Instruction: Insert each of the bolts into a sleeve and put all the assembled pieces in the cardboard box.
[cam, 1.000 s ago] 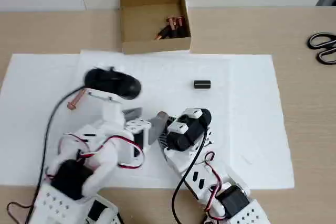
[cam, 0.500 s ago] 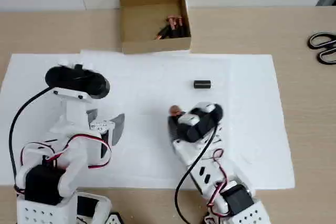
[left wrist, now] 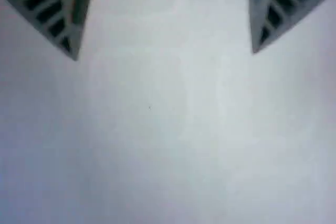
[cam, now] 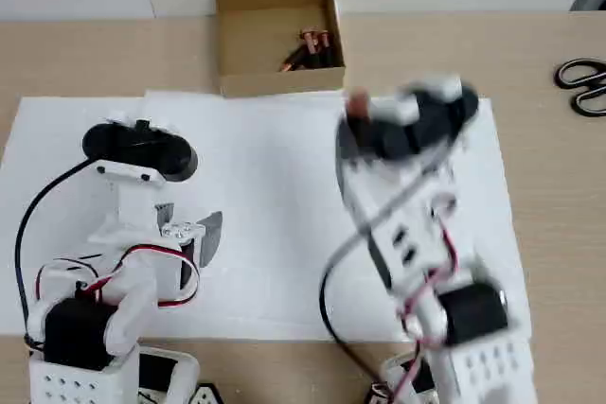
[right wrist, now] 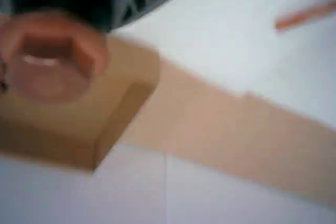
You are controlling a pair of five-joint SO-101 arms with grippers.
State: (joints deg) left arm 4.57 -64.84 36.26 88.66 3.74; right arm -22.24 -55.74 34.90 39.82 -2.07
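Bolts [cam: 308, 52] already sleeved lie in the right corner of the box [cam: 241, 40], top centre of the high view, so part of the job looks done. The right gripper [cam: 356, 122] clamps another bolt [cam: 358, 101] just below the box's lower right corner, not yet over it. I cannot tell whether it wears a sleeve. The left gripper [cam: 192, 234] hangs wide and empty over the paper [cam: 275, 186] at lower left. Dropping this piece in seems to remain.
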